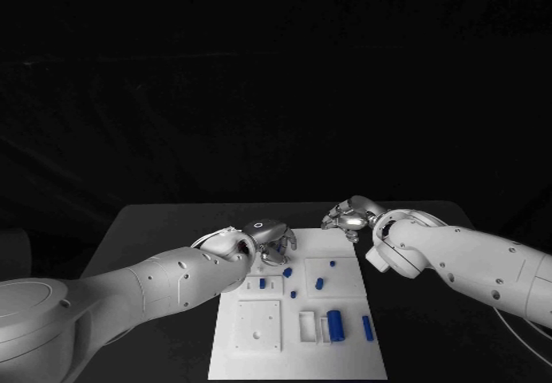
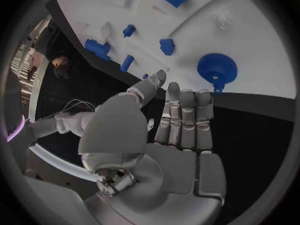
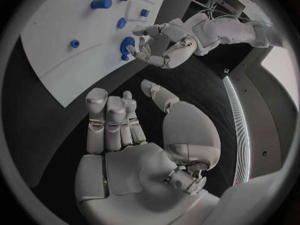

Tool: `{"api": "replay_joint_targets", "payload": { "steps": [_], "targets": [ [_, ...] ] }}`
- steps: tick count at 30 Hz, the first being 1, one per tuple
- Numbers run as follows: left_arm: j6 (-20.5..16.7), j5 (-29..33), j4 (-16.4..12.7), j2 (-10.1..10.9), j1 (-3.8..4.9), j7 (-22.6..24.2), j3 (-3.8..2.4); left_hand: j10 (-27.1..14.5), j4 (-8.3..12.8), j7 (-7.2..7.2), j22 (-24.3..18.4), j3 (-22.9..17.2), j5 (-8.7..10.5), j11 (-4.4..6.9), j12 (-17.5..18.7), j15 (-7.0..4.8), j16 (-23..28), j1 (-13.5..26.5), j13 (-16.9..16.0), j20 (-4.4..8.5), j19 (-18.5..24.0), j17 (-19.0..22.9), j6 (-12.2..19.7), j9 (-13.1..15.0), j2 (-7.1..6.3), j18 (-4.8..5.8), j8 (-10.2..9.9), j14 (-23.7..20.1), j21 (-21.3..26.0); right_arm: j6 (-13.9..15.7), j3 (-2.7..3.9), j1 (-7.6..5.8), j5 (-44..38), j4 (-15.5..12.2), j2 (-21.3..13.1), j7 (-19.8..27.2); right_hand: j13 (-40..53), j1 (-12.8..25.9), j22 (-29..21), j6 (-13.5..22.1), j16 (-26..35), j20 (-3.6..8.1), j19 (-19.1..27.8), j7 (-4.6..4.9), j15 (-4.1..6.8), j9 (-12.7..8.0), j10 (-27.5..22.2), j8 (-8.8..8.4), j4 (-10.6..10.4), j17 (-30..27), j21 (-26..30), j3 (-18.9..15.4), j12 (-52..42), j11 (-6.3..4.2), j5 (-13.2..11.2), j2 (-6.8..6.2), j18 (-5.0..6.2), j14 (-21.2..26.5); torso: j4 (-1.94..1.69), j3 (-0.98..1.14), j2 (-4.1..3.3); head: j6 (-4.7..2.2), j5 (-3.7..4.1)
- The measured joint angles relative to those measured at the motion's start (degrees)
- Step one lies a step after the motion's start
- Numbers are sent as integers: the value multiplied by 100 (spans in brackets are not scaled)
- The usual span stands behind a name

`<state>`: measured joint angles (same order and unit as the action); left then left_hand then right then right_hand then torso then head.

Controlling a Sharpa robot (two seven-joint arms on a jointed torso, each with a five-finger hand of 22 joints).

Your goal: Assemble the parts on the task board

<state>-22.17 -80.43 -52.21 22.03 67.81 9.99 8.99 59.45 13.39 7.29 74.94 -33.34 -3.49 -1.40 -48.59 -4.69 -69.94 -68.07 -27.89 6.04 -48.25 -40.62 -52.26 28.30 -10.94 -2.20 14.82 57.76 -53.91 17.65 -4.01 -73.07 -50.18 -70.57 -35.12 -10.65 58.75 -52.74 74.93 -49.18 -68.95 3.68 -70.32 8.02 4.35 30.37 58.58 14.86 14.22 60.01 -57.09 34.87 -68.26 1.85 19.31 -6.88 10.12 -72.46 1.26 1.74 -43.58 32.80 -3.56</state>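
Board (image 1: 262, 351) lying mid-bench (image 1: 150, 231), long side running away from the robot; small blue parts (image 1: 335, 323) scattered over it, some standing in recesses, some lying loose; blue gear (image 2: 217, 67) sitting near the board's far edge, just beyond the left fingers.

Left hand (image 1: 267, 239) low down at the board's far left corner, fingers loosely apart, holding nothing; in its wrist view, palm open, fingers (image 2: 186, 112) straight and side by side, thumb out to one side, gear just past the tips and not touched. Right hand (image 1: 349, 216) hovering off the board's far right corner over bare bench, likewise open and empty; fingers (image 3: 112, 120) only gently curved.

Judged stage: approach to the gear, no grasp yet made.

Risks from here: gear low and flat on the board, so little edge to pinch; likely to skid off the near rim onto the black bench if pushed rather than lifted; teeth liable to slip between smooth metal fingers; thumb sweeping in could knock the small blue pieces nearby and spoil their seating; both hands close together at the far end, so a careless reach could bring them into contact; board itself apparently unfixed, cannot tell, and might slide under a downward press.
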Motion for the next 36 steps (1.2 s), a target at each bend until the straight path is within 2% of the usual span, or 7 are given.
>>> {"api": "replay_joint_targets", "payload": {
  "steps": [2, 6, 11, 18, 21, 27, 36],
  "targets": [
    [-4, 40, -82, 45, 15, -15, -65, 0, 0, -1, 0, 0, 0, 0, 0, 0, 0, 0, 0, 0, 0, 0, 0, 0, 0, 0, 0, 0, 0, -6, 0, 0, 75, -2, 5, -5, -4, 0, 0, 11, 0, 0, 0, 11, 0, 0, 0, 0, 0, 4, 0, 0, 0, 0, 0, 0, 0, 0, 1, 1, 0, -11, -3],
    [-2, 117, -251, 145, 69, -53, -110, 0, 0, -5, 0, 0, 0, 0, 0, 3, 0, 0, 7, 0, 0, 0, -3, 0, 0, 0, 0, 3, 0, -31, -4, 0, 314, -22, 27, -26, -3, 0, 0, 12, 0, -1, 0, 12, 0, 0, 0, 0, 0, 3, 0, 0, 1, 0, 0, 0, 0, 0, 1, -2, 0, -34, -5],
    [55, 179, -254, 176, 156, -112, -117, 0, -16, -4, -1, -16, 0, 0, 0, 9, 0, 0, 7, 0, 0, 6, -15, -6, 0, 0, 0, 9, 0, -63, -10, 3, 479, -32, 40, -55, -3, 0, -1, 13, 0, 12, 14, 12, 0, 0, 0, 0, -16, 3, 0, -16, 1, 0, 0, 0, 0, 0, 1, -5, 1, -40, -4],
    [209, 209, -160, 70, 147, -179, -46, 0, -32, 25, -1, 0, 0, 0, 48, 10, 0, 45, 26, 0, 0, 20, -2, -26, -45, 0, -35, 9, 0, -79, -15, 5, 412, -29, 55, -75, -3, 0, -1, 13, 0, 19, 25, 11, 0, 0, 0, 0, -16, 3, 1, -16, 4, 0, 0, 0, 0, 0, -1, -3, -1, -56, -14],
    [279, 208, -121, 31, 153, -213, 75, 0, -38, 26, -2, 6, 0, 0, 48, 11, 0, 52, 26, 0, 0, 25, -1, -26, -52, 0, -35, 9, 0, -82, -16, 6, 333, -38, 71, -79, -3, 0, -1, 12, 0, 11, 33, 9, 0, 0, 0, 0, -16, 3, 1, -16, 5, 0, 0, 0, 0, 1, 0, -5, -7, -60, -25],
    [443, 110, 2, -113, 134, -293, 443, -32, -120, -7, -2, 89, 0, -32, 48, 33, 49, 168, 32, 0, 1, 36, 91, -95, -290, 0, -149, -13, 0, -82, -17, 7, 238, -18, 109, -82, -8, 0, -1, 10, 0, 11, 33, 6, 0, 0, 0, 0, -16, 3, 1, -16, 6, 0, 0, 0, 0, 1, 7, -5, -15, -47, -34],
    [649, -143, 108, -189, 16, -484, 451, -72, -171, 35, -3, 266, 0, -55, 49, 43, 50, 286, 13, 0, 1, 42, 269, -119, -407, -1, -218, -22, 1, -82, -17, 7, 161, -13, 123, -82, -8, 0, -2, 9, 0, 9, 34, 5, 0, 0, 0, 0, -16, 2, 1, -16, -6, 0, 0, 0, -1, 1, 34, -3, -30, 5, -21]
  ]
}}
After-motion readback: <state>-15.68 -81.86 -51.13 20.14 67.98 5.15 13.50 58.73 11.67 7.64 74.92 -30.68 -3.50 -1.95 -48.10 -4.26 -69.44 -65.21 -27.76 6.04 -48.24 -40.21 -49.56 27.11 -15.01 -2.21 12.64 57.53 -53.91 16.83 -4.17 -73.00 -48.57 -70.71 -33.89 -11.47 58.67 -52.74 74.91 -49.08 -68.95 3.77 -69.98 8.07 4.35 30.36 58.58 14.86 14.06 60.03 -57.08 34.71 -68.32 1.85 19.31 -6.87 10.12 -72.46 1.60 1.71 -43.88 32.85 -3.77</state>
